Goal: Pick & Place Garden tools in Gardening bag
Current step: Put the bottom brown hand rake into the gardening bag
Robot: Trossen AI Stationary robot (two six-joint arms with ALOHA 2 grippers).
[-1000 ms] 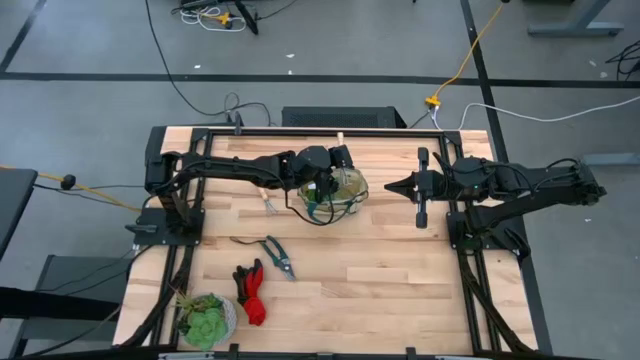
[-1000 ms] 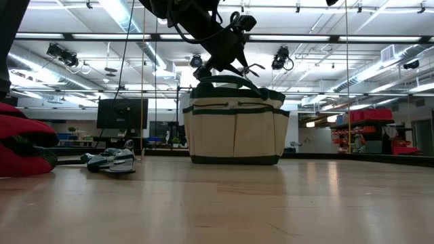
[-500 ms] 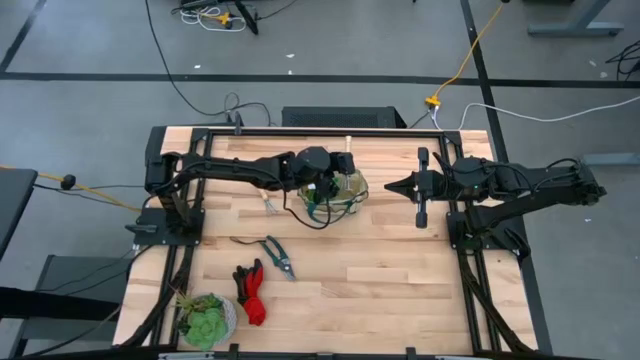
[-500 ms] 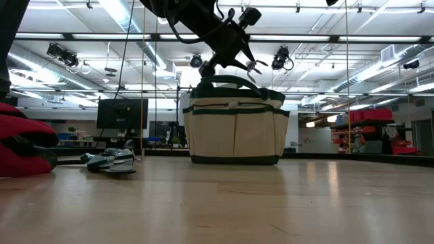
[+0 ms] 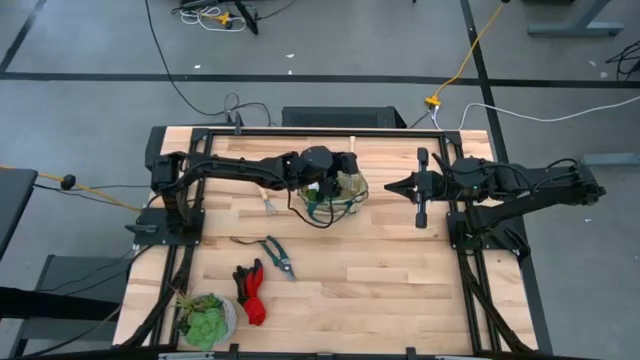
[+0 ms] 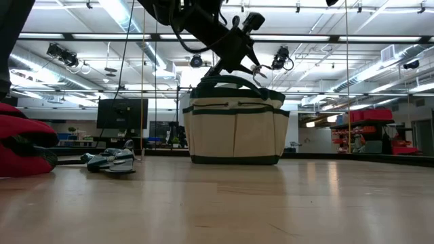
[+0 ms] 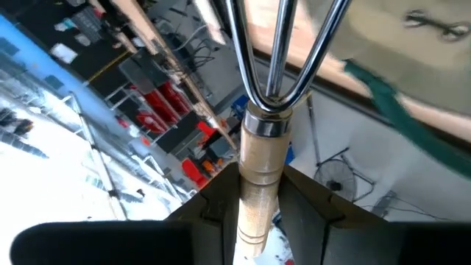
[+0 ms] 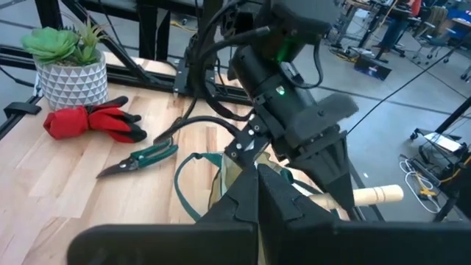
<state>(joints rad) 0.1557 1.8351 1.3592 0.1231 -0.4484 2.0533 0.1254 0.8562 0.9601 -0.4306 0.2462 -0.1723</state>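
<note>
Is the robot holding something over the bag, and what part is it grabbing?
Yes. The left gripper holds a metal hand fork by its wooden handle, above the tan fabric bag. The right gripper holds nothing.

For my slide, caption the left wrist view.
Left gripper clamps a wooden-handled hand fork above the tan gardening bag.

The surface [image 5: 380, 270] is pale, smooth wood. The bag [image 6: 234, 132] is soft tan cloth with green trim. The fork [image 7: 266, 88] has shiny metal prongs and a smooth wooden handle. The gloves [image 8: 92, 121] are red cloth. The shears' blades are dull metal.
</note>
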